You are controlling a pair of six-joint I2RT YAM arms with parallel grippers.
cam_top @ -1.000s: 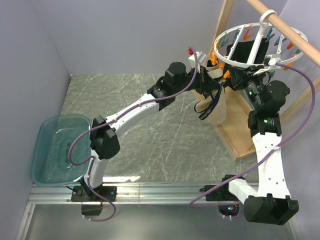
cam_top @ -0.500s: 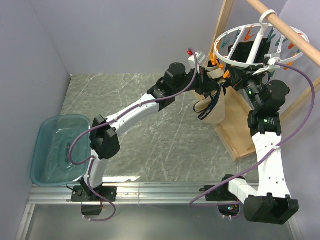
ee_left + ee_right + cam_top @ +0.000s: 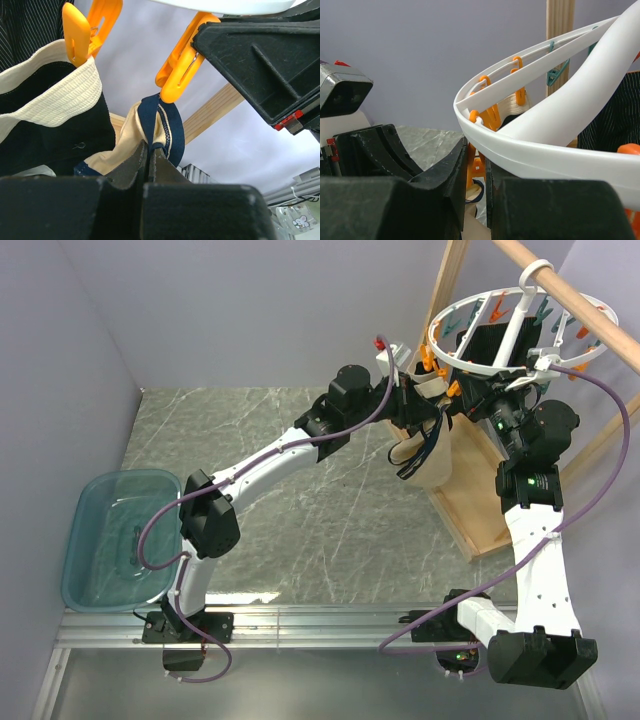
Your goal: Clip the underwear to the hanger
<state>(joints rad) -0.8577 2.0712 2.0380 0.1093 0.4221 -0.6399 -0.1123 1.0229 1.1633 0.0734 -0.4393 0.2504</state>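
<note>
Underwear [image 3: 432, 462], beige with navy trim, hangs in the air under the near-left rim of the hanger [image 3: 470, 362], well above the table [image 3: 300, 510]. The left wrist view shows a bunched corner of it [image 3: 132, 135] pinched in the left gripper [image 3: 148, 155], whose jaws are pressed fully together on the fabric, with the navy edge poking up past the fingertips. Just above, an orange clip [image 3: 180, 60] slants down from the hanger, its lower tip touching the top of that trim. Whether it actually bites the cloth cannot be told. The right gripper [image 3: 465, 395] comes up from the right, under the ring. In its own view the jaws [image 3: 481, 170] stand almost together, leaving a narrow slot filled by the orange clip [image 3: 477, 167], so it grips that clip just beneath the white rim [image 3: 535, 150]. From above, the left gripper [image 3: 420, 392] sits close beside it at the hanger's left edge. A second clip [image 3: 82, 30] to the left holds a black garment [image 3: 55, 95] by its cream waistband. A wooden frame [image 3: 470, 510] carries the hanger, and a teal bin [image 3: 120, 535] sits far left.
</note>
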